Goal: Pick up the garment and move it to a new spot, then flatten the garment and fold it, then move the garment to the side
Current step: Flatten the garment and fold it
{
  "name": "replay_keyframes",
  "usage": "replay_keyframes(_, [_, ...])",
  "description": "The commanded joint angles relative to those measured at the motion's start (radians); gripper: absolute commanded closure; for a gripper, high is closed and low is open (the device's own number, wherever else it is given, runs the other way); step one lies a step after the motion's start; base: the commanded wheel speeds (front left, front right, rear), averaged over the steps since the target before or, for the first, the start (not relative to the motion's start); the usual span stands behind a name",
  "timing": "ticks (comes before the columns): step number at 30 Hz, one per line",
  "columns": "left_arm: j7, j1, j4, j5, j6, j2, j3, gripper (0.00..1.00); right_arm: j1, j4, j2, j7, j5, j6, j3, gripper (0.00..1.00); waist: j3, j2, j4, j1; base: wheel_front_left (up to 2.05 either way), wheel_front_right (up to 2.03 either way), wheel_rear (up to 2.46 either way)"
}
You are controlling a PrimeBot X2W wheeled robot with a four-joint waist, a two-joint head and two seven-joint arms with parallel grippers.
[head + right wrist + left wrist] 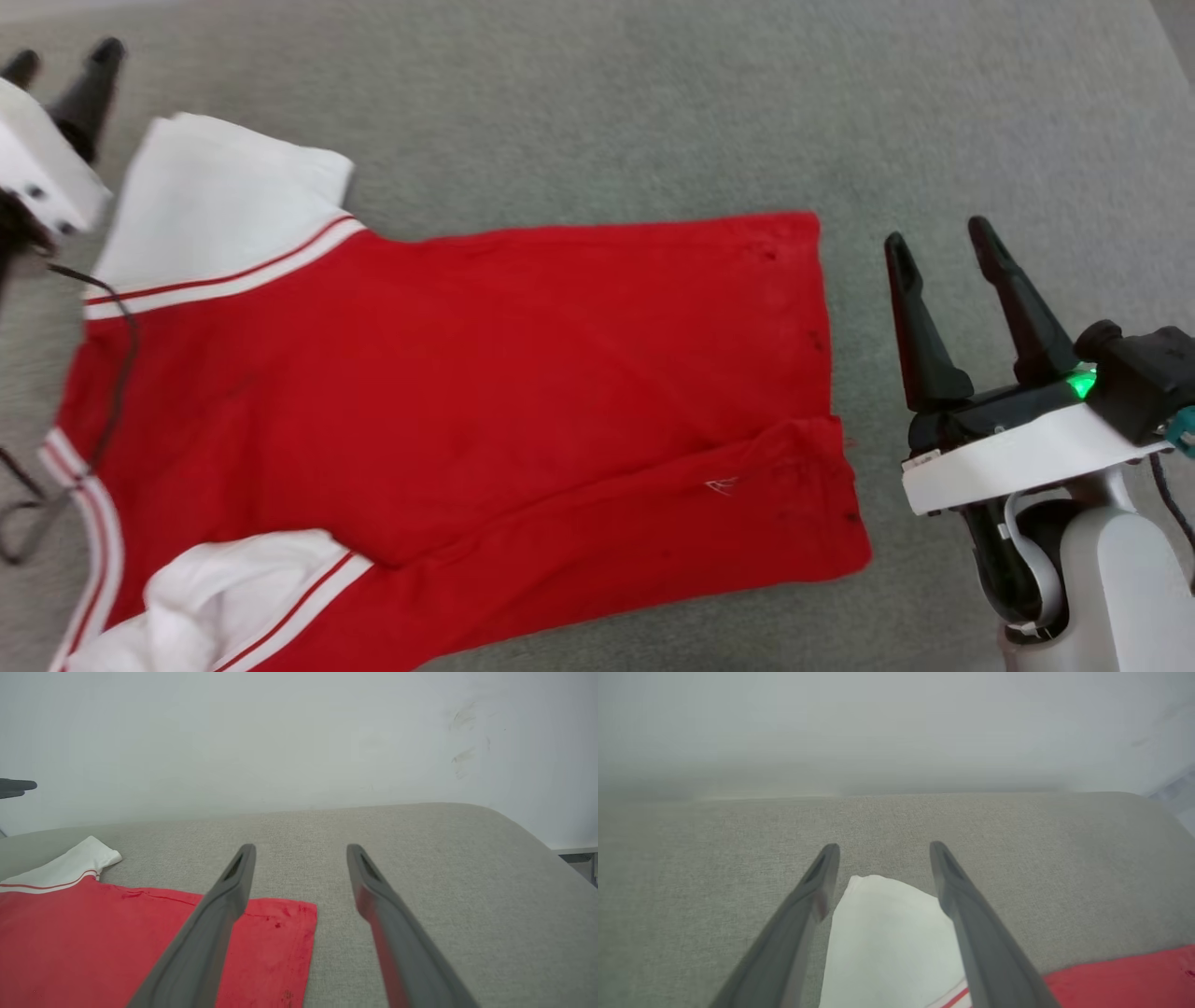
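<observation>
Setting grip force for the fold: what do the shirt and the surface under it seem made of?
Garment: soft matte fabric, probably a cotton or polyester knit; it drapes flat and bunches at one sleeve. Surface: grey matte woven cloth, upholstery-like; fine weave grain shows, edge rounded.

This looks like a plain indoor room, more a home corner or a test room than a workshop; I cannot tell which. Under and ahead of the right pincer (301, 848) spreads a grey woven cushion (420, 868) with a rounded corner, like a bed or a sofa. Past the fingertips stands a bare white wall (280, 742), with dark scuff marks (467, 732) up to the right.
</observation>
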Motion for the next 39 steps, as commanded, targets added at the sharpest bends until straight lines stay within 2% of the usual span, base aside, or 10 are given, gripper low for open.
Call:
replay_keyframes(1, [0.029,-0.032,0.022,-0.011,-0.008,0.016,0.004,0.00,-0.013,0.004,0.006,-0.005,0.016,0.000,0.005,0.00,0.074,0.0000,-0.072,-0.0002,0.00,0.00,0.00])
replay_keyframes(4, [0.148,-0.102,0.086,-0.041,-0.038,0.042,-0.015,0.00,-0.020,0.017,0.006,-0.018,0.035,0.000,0.015,0.00,0.104,0.0000,-0.093,-0.0002,0.00,0.00,0.00])
replay_keyframes(8, [0.316,-0.162,0.154,-0.090,-0.044,0.076,-0.027,0.00,-0.023,0.034,0.006,-0.035,0.055,0.000,0.026,0.00,0.139,0.0000,-0.115,-0.0002,0.00,0.00,0.00])
replay_keyframes(15, [0.568,-0.143,0.222,-0.124,-0.001,0.102,-0.096,0.00,-0.037,0.063,0.006,-0.048,0.074,0.000,0.026,0.00,0.174,0.0000,-0.124,-0.0002,0.00,0.00,0.00])
replay_keyframes(16, [0.584,-0.132,0.228,-0.129,0.010,0.095,-0.101,0.34,-0.041,0.067,0.006,-0.046,0.078,0.000,0.027,0.00,0.176,0.0000,-0.123,-0.0002,0.00,0.00,0.00])
replay_keyframes(17, [0.575,-0.126,0.228,-0.121,0.013,0.091,-0.105,0.94,-0.047,0.069,0.006,-0.043,0.086,0.000,0.032,0.00,0.178,0.0000,-0.122,-0.0002,0.00,0.00,0.00])
replay_keyframes(18, [0.565,-0.117,0.233,-0.126,0.019,0.081,-0.104,1.00,-0.053,0.072,0.006,-0.040,0.088,0.000,0.035,0.00,0.177,0.0000,-0.122,-0.0002,0.00,0.00,0.00])
replay_keyframes(27, [0.425,-0.129,0.256,-0.114,-0.013,0.019,-0.087,1.00,-0.103,0.162,0.005,0.058,0.160,0.000,0.039,0.00,0.117,0.0000,-0.076,-0.0002,0.00,0.00,0.00])
replay_keyframes(30, [0.388,-0.158,0.256,-0.100,-0.031,0.010,-0.087,1.00,-0.154,0.230,-0.009,0.153,0.211,0.000,0.035,0.00,0.090,0.0000,-0.045,-0.0002,0.00,0.00,0.00])
replay_keyframes(39, [0.301,-0.237,0.215,-0.059,-0.106,-0.061,-0.124,1.00,-0.354,0.445,-0.121,0.503,0.322,0.000,0.052,0.00,0.057,0.0000,0.077,-0.0002,0.00,0.00,0.00])
